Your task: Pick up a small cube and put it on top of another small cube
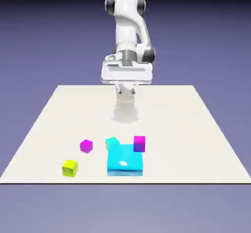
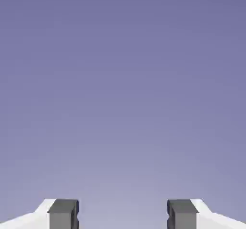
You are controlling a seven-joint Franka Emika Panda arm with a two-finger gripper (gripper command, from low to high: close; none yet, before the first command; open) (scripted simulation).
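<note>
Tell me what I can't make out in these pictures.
- Exterior view: the small cyan cube's lower part, hidden behind the large cyan block.
- Exterior view: whether the magenta cube by that block touches it; the angle hides this.
- Hand view: the gripper's finger bases, cut off by the bottom edge.

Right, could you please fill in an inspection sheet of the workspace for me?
Surface: pale tabletop, no spills seen
Job's things: lime cube at the exterior view's left, near edge; small cyan cube behind the flat cyan block; not stacked
Clutter: flat cyan block; one magenta cube between lime and cyan cubes, another by the block's right side, contact unclear
Gripper: open, nothing between the fingertips
Cables: nothing seen
Surroundings: plain blue-violet backdrop
</note>
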